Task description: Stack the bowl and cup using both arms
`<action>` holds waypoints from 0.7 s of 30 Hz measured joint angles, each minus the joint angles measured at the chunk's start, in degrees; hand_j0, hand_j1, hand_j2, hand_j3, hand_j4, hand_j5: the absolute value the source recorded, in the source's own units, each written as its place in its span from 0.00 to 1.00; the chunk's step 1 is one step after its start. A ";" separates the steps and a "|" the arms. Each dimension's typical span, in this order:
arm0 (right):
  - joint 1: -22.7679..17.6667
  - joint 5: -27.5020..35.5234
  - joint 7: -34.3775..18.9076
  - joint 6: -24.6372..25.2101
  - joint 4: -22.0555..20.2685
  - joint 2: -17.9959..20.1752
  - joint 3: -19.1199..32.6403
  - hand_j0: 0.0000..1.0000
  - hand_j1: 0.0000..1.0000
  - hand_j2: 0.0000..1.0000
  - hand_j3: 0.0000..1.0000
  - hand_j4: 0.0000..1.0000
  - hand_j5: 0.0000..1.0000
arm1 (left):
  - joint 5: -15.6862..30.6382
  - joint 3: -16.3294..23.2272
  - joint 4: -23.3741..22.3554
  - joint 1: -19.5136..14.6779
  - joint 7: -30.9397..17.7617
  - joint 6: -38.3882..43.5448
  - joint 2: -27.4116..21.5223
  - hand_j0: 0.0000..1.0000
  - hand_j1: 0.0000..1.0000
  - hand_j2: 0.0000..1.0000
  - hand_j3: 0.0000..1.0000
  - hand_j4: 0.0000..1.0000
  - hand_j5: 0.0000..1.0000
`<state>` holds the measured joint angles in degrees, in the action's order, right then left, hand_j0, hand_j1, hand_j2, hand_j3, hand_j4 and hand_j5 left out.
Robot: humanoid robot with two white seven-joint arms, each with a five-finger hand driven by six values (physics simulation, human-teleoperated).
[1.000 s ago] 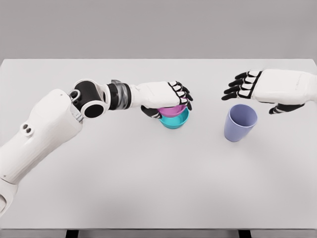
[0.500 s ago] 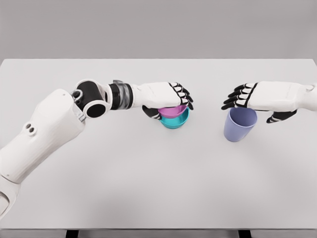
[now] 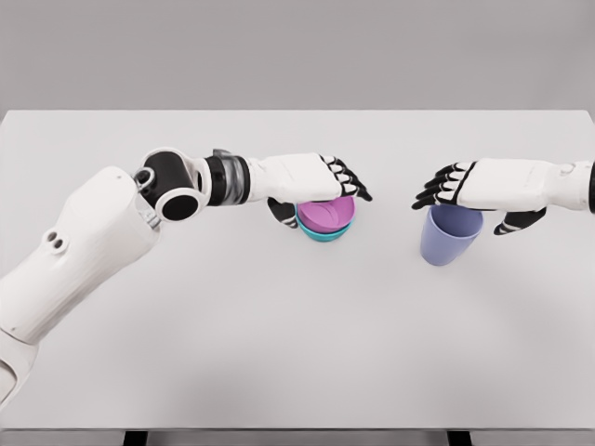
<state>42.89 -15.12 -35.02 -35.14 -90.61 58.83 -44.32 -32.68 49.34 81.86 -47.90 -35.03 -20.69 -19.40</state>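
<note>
Pink bowl [image 3: 326, 213] nested in teal bowl [image 3: 325, 229], both near the middle of the white table [image 3: 279, 325]. Left hand [image 3: 311, 178] reaching in from the left, just above the back rim of the pink bowl, fingers [image 3: 349, 177] extended over it and thumb dropped behind the left rim; looks released or barely touching, holding nothing. Lavender cup [image 3: 449, 233] upright, well apart to the right of the bowls. Right hand [image 3: 479, 186] low over the cup's mouth, fingers spread toward the left, thumb hanging off the far right side; not closed on the cup.

Only one view to go on, the head view. Likely step: clearing the left hand off the stack while taking the cup. Best done by lifting the left hand straight up, so as not to drag the pink bowl out of its seat. For the cup, wrap thumb and fingers on opposite walls below the rim, close evenly to avoid tipping, lift clear before carrying toward the bowls, then lower centred into the pink bowl.
</note>
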 measured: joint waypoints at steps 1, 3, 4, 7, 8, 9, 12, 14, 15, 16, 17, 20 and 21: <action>0.09 -0.14 0.00 0.00 0.22 -0.03 -0.12 1.00 1.00 1.00 1.00 1.00 1.00 | 0.72 -0.15 0.98 -0.09 0.00 -0.69 -0.53 1.00 1.00 1.00 1.00 1.00 1.00; 0.09 -0.33 0.00 0.00 0.58 -0.08 -0.46 1.00 1.00 1.00 1.00 1.00 1.00 | 3.11 -0.40 3.35 -0.79 0.01 -1.62 -2.63 1.00 1.00 1.00 1.00 1.00 1.00; 0.09 -0.40 0.00 0.00 0.78 -0.17 -0.64 1.00 1.00 1.00 1.00 1.00 1.00 | 4.79 -0.49 4.90 -0.88 0.01 -1.90 -4.25 1.00 1.00 1.00 1.00 1.00 1.00; 0.09 -0.58 0.00 0.00 1.09 -0.52 -1.05 1.00 1.00 1.00 1.00 1.00 1.00 | 11.90 -2.05 10.32 -0.53 0.00 -2.43 -10.52 1.00 1.00 1.00 1.00 1.00 1.00; 0.18 -0.61 0.00 0.00 1.14 -0.60 -1.24 1.00 1.00 1.00 1.00 1.00 1.00 | 15.84 -3.25 11.97 -0.18 0.00 -2.65 -13.33 1.00 1.00 1.00 1.00 1.00 1.00; 0.26 -0.72 0.00 0.00 1.19 -0.65 -1.39 1.00 1.00 1.00 1.00 1.00 1.00 | 20.17 -4.40 13.17 -0.09 0.00 -3.52 -16.35 1.00 1.00 1.00 1.00 1.00 1.00; 0.88 -1.13 0.00 0.00 1.47 -0.80 -1.69 1.00 1.00 1.00 1.00 1.00 1.00 | 36.83 -7.51 14.89 2.02 0.00 -9.99 -26.31 1.00 1.00 1.00 1.00 1.00 1.00; 1.32 -1.28 0.00 0.00 1.42 -0.81 -1.77 1.00 1.00 1.00 1.00 1.00 1.00 | 45.82 -8.52 15.07 6.42 0.00 -12.18 -32.18 1.00 1.00 1.00 1.00 1.00 1.00; 1.41 -1.32 0.00 -0.01 1.36 -0.84 -1.81 1.00 1.00 1.00 1.00 1.00 1.00 | 48.86 -8.87 15.04 8.17 0.00 -12.83 -34.53 1.00 1.00 1.00 1.00 1.00 1.00; 1.41 -1.34 0.00 0.01 1.28 -0.86 -1.96 1.00 1.00 1.00 1.00 1.00 1.00 | 51.13 -9.20 14.88 9.75 0.00 -13.32 -36.78 1.00 1.00 1.00 1.00 1.00 1.00; 1.49 -1.36 0.00 0.01 1.15 -0.94 -2.28 1.00 1.00 1.00 1.00 1.00 1.00 | 53.07 -9.48 14.65 10.19 0.00 -13.65 -38.80 1.00 1.00 1.00 1.00 1.00 1.00; 1.49 -1.39 0.00 0.01 0.91 -1.07 -3.24 1.00 1.00 1.00 1.00 1.00 1.00 | 56.69 -10.12 13.45 12.30 0.00 -14.18 -42.19 1.00 1.00 1.00 1.00 1.00 1.00; 1.58 -1.40 0.00 0.00 0.78 -1.09 -3.54 1.00 1.00 1.00 1.00 1.00 1.00 | 57.37 -10.24 12.89 12.48 0.01 -14.26 -42.73 1.00 1.00 1.00 1.00 1.00 1.00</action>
<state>44.47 -16.52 -35.02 -35.14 -89.83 57.74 -47.85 24.68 39.10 94.76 -35.42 -35.03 -34.95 -62.13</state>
